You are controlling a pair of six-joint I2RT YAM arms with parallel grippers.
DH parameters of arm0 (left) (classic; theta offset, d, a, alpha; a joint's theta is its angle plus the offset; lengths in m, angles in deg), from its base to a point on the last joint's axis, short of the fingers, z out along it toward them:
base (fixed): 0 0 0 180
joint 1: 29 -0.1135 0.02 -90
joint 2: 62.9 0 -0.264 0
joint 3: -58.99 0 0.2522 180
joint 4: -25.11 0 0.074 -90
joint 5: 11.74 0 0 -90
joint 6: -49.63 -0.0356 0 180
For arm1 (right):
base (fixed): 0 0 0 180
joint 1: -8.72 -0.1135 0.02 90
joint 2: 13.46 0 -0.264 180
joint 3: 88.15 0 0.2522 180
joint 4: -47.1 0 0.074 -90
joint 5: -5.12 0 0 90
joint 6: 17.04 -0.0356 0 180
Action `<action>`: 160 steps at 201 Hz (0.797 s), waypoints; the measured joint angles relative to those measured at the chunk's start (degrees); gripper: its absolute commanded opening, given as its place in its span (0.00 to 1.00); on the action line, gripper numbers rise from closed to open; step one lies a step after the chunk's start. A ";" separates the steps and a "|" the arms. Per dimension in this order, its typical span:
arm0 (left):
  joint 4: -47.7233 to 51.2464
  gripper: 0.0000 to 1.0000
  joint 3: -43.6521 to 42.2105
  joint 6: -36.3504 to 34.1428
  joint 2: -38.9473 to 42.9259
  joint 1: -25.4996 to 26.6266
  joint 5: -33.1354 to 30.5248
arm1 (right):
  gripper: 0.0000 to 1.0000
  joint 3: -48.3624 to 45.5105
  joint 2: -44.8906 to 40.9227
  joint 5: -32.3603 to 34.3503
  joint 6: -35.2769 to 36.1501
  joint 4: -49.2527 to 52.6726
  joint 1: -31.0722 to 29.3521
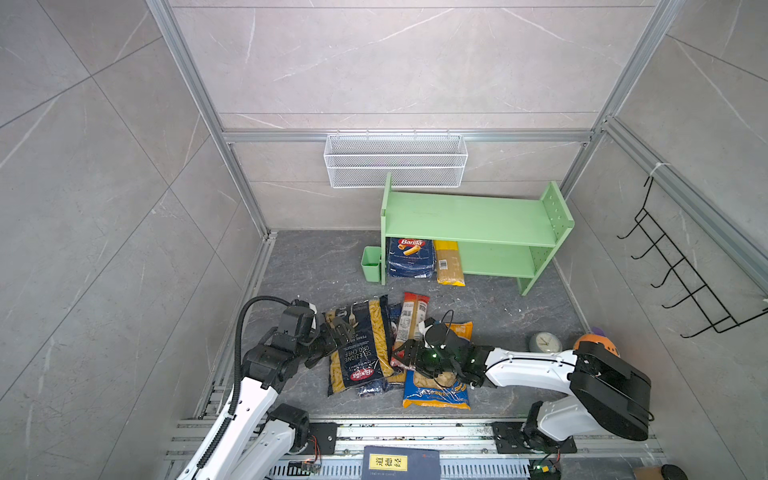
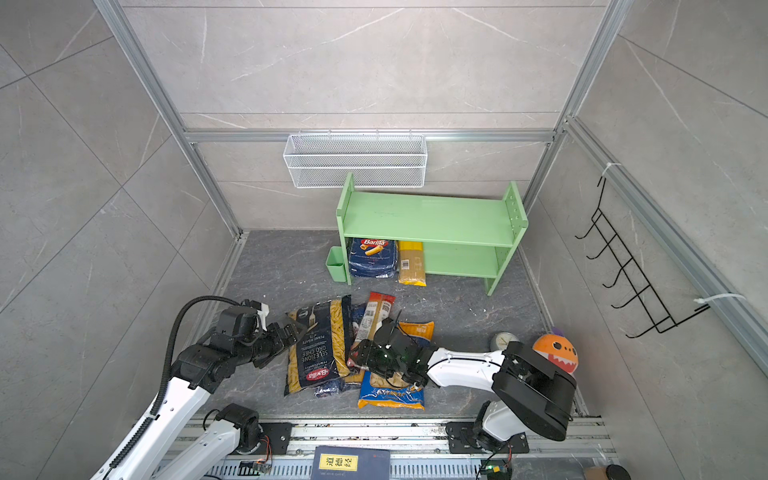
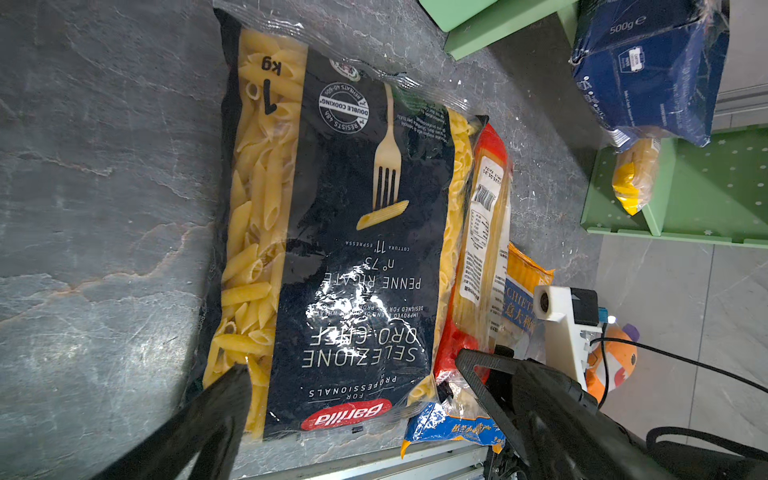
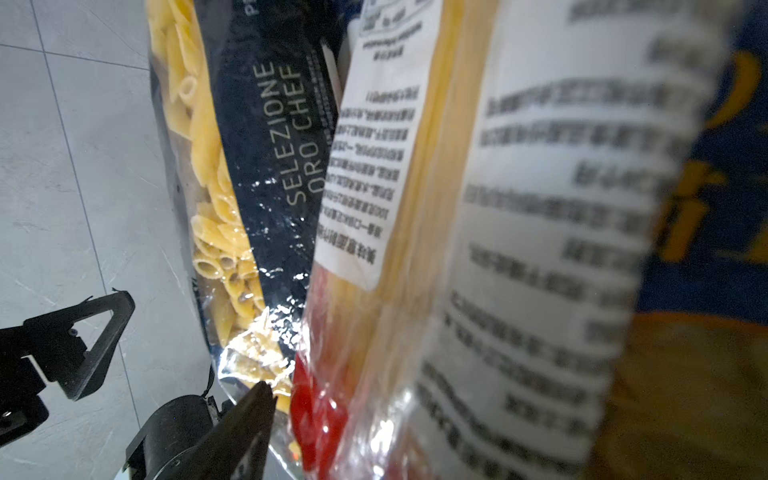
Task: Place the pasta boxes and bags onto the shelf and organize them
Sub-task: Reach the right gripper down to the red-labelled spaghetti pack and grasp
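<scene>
the red-ended spaghetti pack (image 1: 412, 316) lies on the grey floor (image 1: 498, 316), in front of the shelf (image 1: 469, 218) and apart from it. it is just beside the big black penne bag (image 1: 361, 349) and partly over the blue and orange bag (image 1: 436, 392). the right gripper (image 1: 400, 355) stands at its near red end. the right wrist view shows only one finger beside the pack, so i cannot tell if it grips. the left gripper (image 1: 340, 328) hangs over the left edge of the penne bag, jaws wide apart, holding nothing. on the lower board of the shelf, at its left end, lies a blue carton (image 1: 410, 257), with a yellow spaghetti pack (image 1: 449, 264) just beside it.
</scene>
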 measured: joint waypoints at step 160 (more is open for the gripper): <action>1.18 1.00 7.28 -3.32 -7.65 0.00 1.20 | 0.61 -11.37 -4.13 18.12 -6.97 -15.02 -5.92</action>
